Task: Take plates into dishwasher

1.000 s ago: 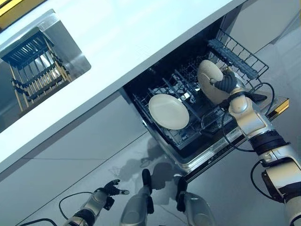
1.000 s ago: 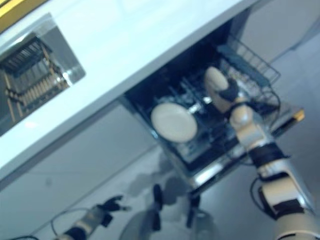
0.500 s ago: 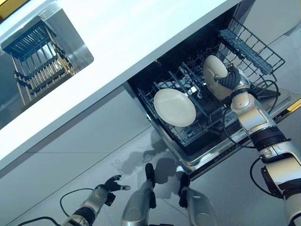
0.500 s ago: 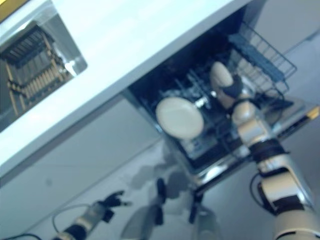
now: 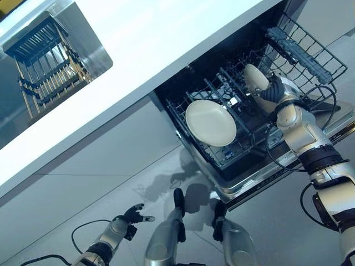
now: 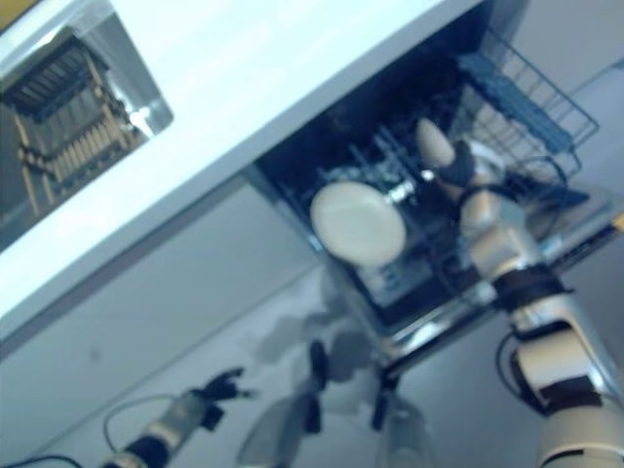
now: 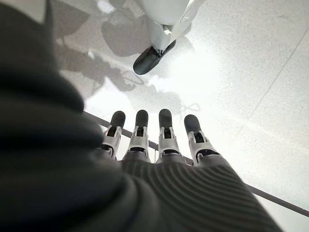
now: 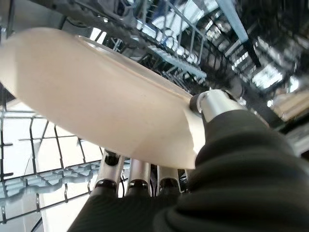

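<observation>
The dishwasher [image 5: 260, 166] stands open under the white counter, its lower rack [image 5: 222, 138] pulled out. One cream plate [image 5: 211, 122] stands tilted in that rack. My right hand [image 5: 273, 88] is shut on a second cream plate [image 5: 255, 79], held on edge over the rack's right part; in the right wrist view that plate [image 8: 96, 96] is pinched between the thumb and the fingers [image 8: 140, 181] beneath it. My left hand [image 5: 133, 213] hangs low over the floor with straight fingers [image 7: 140, 130], holding nothing.
A wire rack [image 5: 302, 52] sticks out of the dishwasher at the upper right. A sink [image 5: 83, 39] with a dish rack [image 5: 44, 69] is set in the white counter [image 5: 166, 39] at the upper left. Grey floor [image 5: 111, 183] lies in front.
My right hand has carried its plate further into the dishwasher, over the lower rack. The camera has shifted a little. The left hand stays low.
</observation>
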### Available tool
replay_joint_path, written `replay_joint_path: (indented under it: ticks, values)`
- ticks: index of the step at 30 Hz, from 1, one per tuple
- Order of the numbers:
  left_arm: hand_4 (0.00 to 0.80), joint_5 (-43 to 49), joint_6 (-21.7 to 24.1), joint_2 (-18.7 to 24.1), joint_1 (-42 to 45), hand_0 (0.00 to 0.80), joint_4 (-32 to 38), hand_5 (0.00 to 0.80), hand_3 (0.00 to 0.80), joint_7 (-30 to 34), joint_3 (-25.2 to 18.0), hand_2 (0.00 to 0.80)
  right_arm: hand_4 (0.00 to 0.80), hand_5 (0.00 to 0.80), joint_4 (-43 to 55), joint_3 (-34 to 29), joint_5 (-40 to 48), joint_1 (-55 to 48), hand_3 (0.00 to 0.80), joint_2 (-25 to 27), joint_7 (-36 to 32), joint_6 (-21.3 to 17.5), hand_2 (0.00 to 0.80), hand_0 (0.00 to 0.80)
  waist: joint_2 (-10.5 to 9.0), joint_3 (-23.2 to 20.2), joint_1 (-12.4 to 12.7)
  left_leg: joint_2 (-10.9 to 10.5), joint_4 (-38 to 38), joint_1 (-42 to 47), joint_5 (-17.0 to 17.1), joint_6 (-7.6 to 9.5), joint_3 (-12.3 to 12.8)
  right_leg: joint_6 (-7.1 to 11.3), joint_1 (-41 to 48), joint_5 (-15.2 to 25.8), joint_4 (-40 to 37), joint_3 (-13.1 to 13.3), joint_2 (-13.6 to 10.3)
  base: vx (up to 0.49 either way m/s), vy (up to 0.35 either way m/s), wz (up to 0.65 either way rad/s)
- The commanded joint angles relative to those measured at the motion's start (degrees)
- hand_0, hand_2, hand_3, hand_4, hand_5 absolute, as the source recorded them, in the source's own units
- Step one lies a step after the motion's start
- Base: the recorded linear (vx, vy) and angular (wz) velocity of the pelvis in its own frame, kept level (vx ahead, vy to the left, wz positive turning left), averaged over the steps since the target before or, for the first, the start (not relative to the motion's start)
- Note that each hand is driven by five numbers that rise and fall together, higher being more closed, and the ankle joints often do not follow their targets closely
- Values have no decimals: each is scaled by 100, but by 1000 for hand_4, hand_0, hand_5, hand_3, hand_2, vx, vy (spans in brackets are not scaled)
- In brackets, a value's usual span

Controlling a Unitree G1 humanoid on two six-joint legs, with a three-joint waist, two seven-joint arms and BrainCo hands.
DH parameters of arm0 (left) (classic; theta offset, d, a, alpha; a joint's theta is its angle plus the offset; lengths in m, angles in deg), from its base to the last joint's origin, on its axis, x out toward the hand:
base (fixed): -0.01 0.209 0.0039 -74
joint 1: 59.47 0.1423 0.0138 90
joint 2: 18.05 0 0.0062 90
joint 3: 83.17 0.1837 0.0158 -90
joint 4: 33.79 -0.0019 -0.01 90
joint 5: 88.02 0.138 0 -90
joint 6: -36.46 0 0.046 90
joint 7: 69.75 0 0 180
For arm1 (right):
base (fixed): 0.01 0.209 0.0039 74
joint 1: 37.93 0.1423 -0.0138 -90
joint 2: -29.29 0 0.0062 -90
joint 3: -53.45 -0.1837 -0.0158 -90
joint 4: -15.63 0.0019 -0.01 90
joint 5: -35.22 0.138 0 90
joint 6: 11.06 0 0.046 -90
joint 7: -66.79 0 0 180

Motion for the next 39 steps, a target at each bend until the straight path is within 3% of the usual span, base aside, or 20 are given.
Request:
replay_joint_path:
  ticks: [1,12,35,36,37,38,39]
  values:
    - [0,-157,-67,273,-72,0,96,0,0,19,187,0,800,800,-437,482,-504,746,800,317,-192,25,800,800,-292,112,175,-400,-26,33,-781,299,-96,189,41,-159,-304,299,-221,0,0,0]
    - [0,-186,-117,316,-116,0,186,0,0,30,240,0,800,800,-763,675,-482,845,800,232,-314,156,800,800,-281,168,246,-397,-26,-25,-752,319,-107,194,-44,-165,-224,221,-242,4,-2,2]
    - [0,-276,-105,291,-87,0,284,0,0,11,299,0,800,800,-1061,468,-285,869,800,20,176,502,800,800,-210,217,304,-393,-26,-66,-738,320,-21,223,-84,-108,-268,89,-282,0,0,0]
    - [0,-279,-101,288,-81,0,282,0,0,10,302,0,784,784,-1062,464,-296,866,784,13,187,508,784,784,-209,215,304,-393,-26,-66,-737,320,-18,223,-87,-108,-264,86,-283,0,0,0]
    - [0,-276,-106,283,-72,0,282,0,0,12,303,0,687,687,-1067,451,-307,852,687,8,212,507,687,687,-211,212,302,-390,-26,-60,-740,321,-14,224,-88,-111,-254,82,-285,0,0,0]
    - [0,-280,-109,283,-70,0,284,0,0,11,307,0,458,458,-1069,448,-320,845,458,5,231,499,458,458,-211,210,301,-391,-26,-58,-740,323,-13,226,-92,-113,-250,83,-286,0,0,0]
    - [0,-282,-109,284,-70,0,284,0,0,12,308,0,314,314,-1069,449,-320,844,314,4,235,499,314,314,-212,209,300,-391,-26,-58,-739,323,-12,226,-94,-112,-249,85,-285,0,0,0]
